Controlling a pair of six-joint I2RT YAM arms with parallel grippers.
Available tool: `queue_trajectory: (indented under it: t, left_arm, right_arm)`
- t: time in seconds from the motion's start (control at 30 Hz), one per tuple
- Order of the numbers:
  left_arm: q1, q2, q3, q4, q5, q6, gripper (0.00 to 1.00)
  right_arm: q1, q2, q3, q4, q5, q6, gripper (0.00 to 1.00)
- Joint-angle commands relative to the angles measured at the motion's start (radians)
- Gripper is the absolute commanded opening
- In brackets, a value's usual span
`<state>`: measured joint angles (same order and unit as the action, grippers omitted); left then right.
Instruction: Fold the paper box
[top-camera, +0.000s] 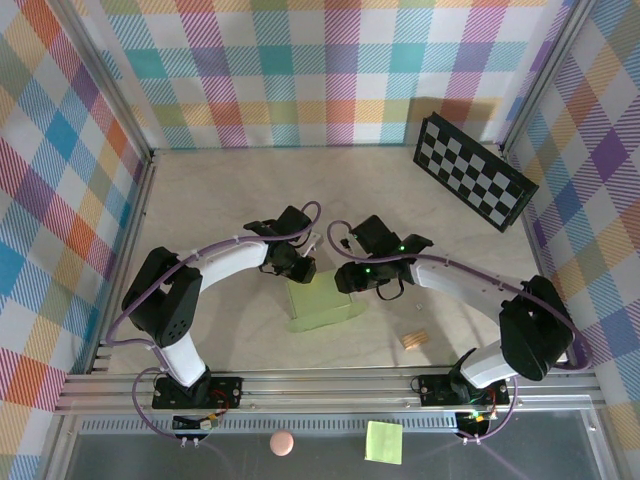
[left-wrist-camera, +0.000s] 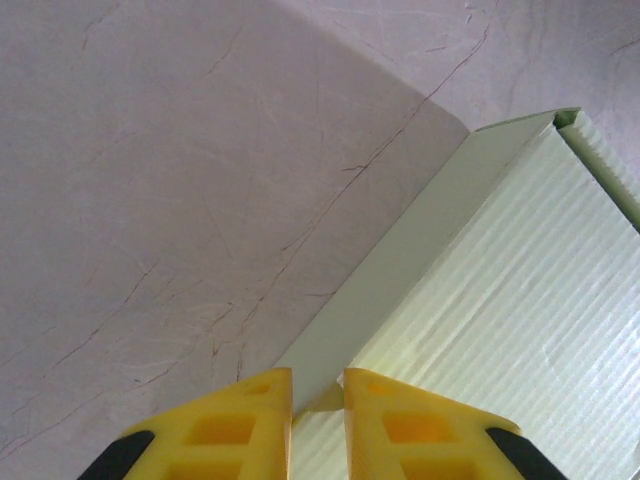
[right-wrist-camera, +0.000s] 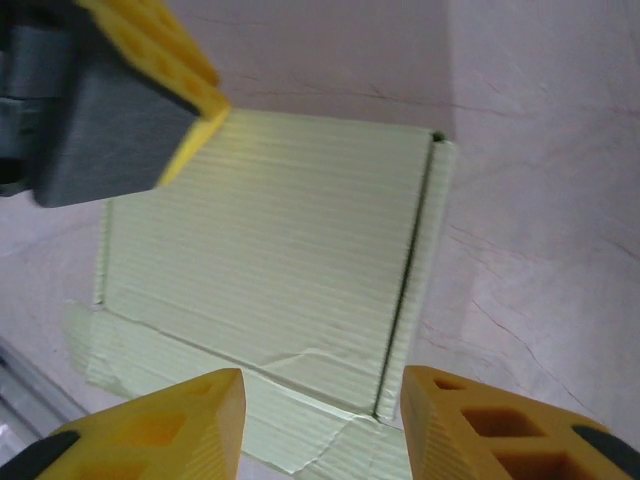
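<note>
Left claw (left-wrist-camera: 318, 378), nearly pressed together, seems to pinch a wall of the paper box (left-wrist-camera: 500, 300) to crease it, while right claw (right-wrist-camera: 322, 385) hovers spread above

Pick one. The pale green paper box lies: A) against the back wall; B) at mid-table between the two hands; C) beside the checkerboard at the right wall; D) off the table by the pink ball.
B: the top view shows the paper box at mid-table, with the left hand and the right hand at its far corners.
</note>
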<state>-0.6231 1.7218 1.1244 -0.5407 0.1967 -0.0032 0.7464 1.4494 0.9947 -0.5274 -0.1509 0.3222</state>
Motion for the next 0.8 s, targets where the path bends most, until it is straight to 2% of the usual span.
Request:
queue_trajectory:
  t: [0.0, 0.17, 0.3, 0.4, 0.53, 0.77]
  left_arm:
    - [0.005, -0.009, -0.029, -0.011, -0.016, 0.006, 0.20]
    - [0.005, -0.017, -0.040, -0.003, -0.020, 0.006, 0.20]
    - [0.005, -0.018, -0.041, 0.004, -0.013, 0.005, 0.19]
    - [0.005, -0.015, -0.041, 0.005, -0.013, 0.004, 0.17]
    - [0.006, -0.012, -0.044, 0.005, -0.020, 0.005, 0.14]
    - [0.006, -0.009, -0.054, 0.012, -0.034, 0.003, 0.14]
  right_arm:
    - [0.005, -0.048, -0.031, 0.076, -0.085, -0.199, 0.48]
    - [0.012, -0.077, -0.080, 0.108, -0.139, -0.507, 0.56]
    - [0.063, -0.108, -0.140, 0.126, -0.131, -0.831, 0.70]
    - [0.095, -0.107, -0.160, 0.137, -0.130, -0.997, 0.78]
    - [0.139, -0.057, -0.148, 0.129, -0.107, -1.123, 0.79]
    - [0.181, 0.045, -0.156, 0.203, -0.024, -1.193, 0.79]
